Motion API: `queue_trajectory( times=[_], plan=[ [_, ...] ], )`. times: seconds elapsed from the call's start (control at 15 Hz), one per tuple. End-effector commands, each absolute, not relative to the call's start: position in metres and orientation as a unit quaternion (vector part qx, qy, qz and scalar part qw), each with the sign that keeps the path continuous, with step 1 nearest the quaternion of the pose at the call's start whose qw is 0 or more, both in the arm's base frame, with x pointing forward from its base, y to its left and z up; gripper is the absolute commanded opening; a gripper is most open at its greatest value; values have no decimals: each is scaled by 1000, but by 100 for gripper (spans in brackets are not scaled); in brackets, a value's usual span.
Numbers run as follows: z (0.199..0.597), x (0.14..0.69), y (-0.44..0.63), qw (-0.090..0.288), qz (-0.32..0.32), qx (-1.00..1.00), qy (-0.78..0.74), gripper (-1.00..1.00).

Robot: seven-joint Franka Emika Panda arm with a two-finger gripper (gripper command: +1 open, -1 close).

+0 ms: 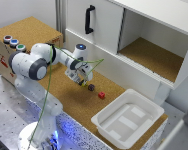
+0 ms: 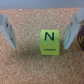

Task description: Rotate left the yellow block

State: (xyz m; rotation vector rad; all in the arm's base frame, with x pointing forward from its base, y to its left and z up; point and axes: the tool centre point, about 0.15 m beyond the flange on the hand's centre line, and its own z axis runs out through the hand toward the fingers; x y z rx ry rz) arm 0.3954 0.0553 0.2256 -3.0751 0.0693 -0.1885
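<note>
step: lining up for the grab, I'd say. The claw (image 2: 44, 31) hangs over the yellow block (image 2: 50, 42), nothing gripped yet
block: sits on the cork table (image 1: 69, 95), between the two fingers (image 2: 7, 30), apart from both; visible just under the claw in the exterior view
claw: spread wide, holding nothing
next: probably drop lower, pinch the block's sides, then twist left
watch out: a dark cube (image 1: 90, 87) is just beside one finger; red cube (image 1: 101, 95) is nearby
</note>
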Motion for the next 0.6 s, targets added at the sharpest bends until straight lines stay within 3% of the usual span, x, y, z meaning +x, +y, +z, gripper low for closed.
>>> queue_trajectory(
  times=[0.0,0.53],
  plan=[
    [210,420,46,30,-28,-999,5,-100],
    [204,429,34,11,-24,-1000,-7,-100]
  ],
)
